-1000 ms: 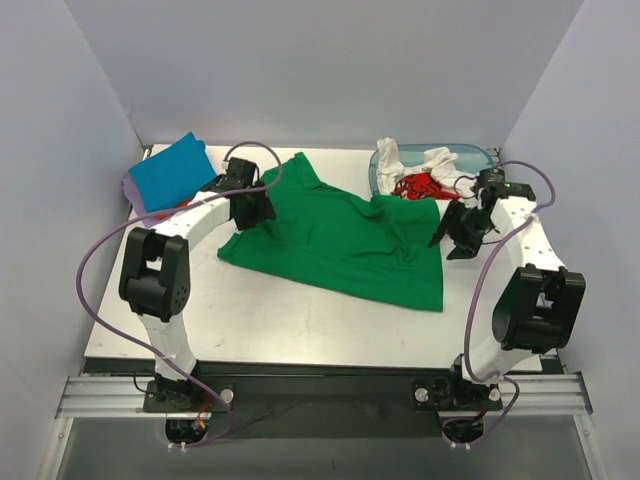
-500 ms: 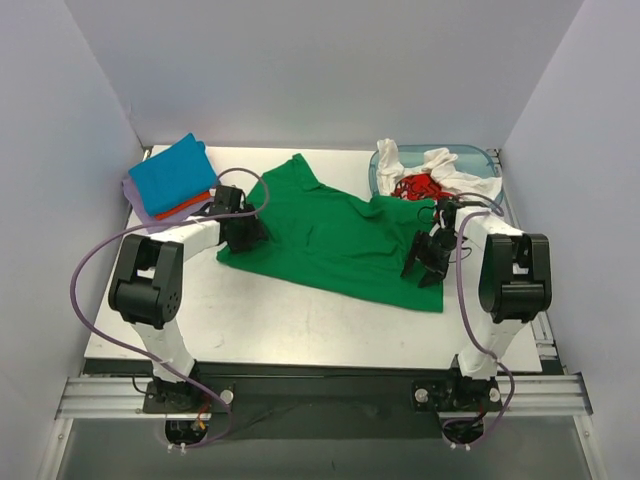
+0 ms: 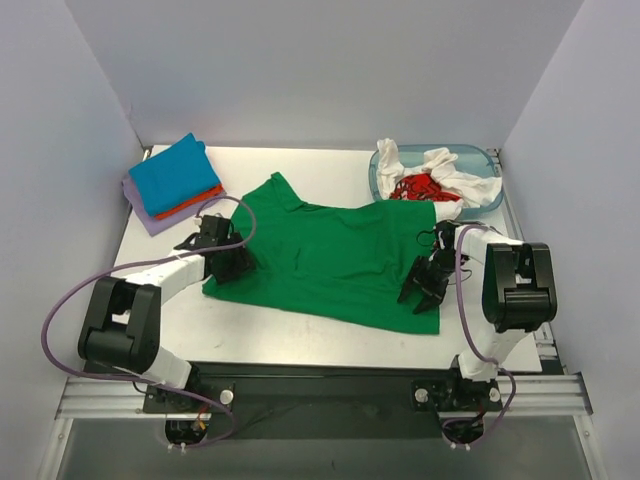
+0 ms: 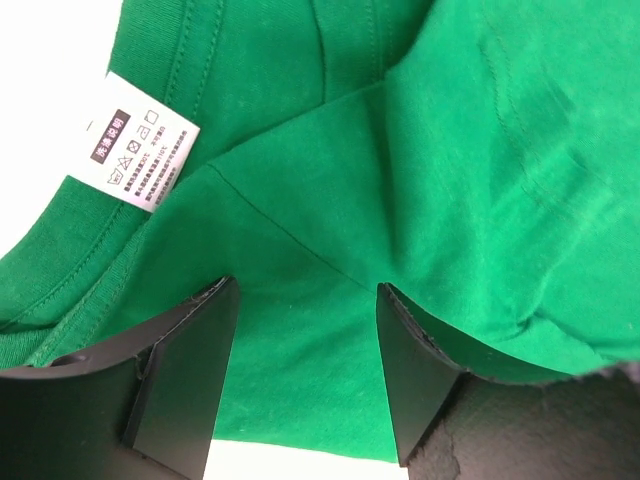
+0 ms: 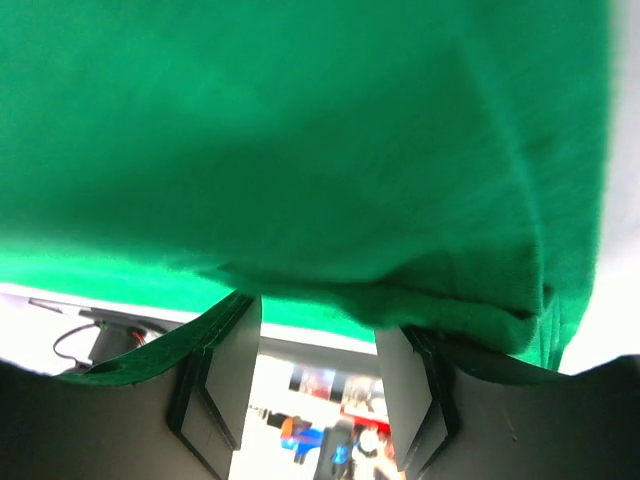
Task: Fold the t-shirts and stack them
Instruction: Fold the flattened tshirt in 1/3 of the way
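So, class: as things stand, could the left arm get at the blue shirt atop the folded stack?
Probably not freely: the left pincer seems busy with the green shirt, though nothing blocks the blue shirt.
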Action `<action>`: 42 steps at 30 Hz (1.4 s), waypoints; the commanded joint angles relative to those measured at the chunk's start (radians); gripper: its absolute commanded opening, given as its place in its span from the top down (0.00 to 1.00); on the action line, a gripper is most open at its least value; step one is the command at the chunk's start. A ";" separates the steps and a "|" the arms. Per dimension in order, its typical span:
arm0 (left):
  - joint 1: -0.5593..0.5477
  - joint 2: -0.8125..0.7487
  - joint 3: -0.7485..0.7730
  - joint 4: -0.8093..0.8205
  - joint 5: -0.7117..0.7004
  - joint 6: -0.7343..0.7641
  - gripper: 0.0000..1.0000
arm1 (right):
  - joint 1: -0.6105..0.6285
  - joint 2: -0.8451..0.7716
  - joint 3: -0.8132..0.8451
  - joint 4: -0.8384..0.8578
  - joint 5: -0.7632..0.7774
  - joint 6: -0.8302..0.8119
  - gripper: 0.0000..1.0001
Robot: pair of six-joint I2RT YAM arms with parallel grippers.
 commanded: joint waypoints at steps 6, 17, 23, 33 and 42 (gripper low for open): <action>0.016 -0.205 -0.159 -0.253 -0.132 -0.039 0.32 | 0.071 -0.110 -0.174 -0.072 0.059 0.071 0.51; -0.045 -0.373 0.017 -0.366 -0.248 0.027 0.31 | 0.141 -0.187 -0.037 -0.172 0.038 0.047 0.51; -0.215 -0.234 0.193 -0.280 -0.272 0.077 0.33 | 0.151 -0.210 0.092 -0.219 0.042 0.032 0.51; -0.384 0.145 0.428 -0.316 -0.242 0.125 0.54 | 0.148 -0.252 0.180 -0.235 0.085 0.019 0.51; -0.390 0.219 0.422 -0.296 -0.223 0.123 0.55 | 0.134 -0.261 0.162 -0.230 0.078 0.009 0.51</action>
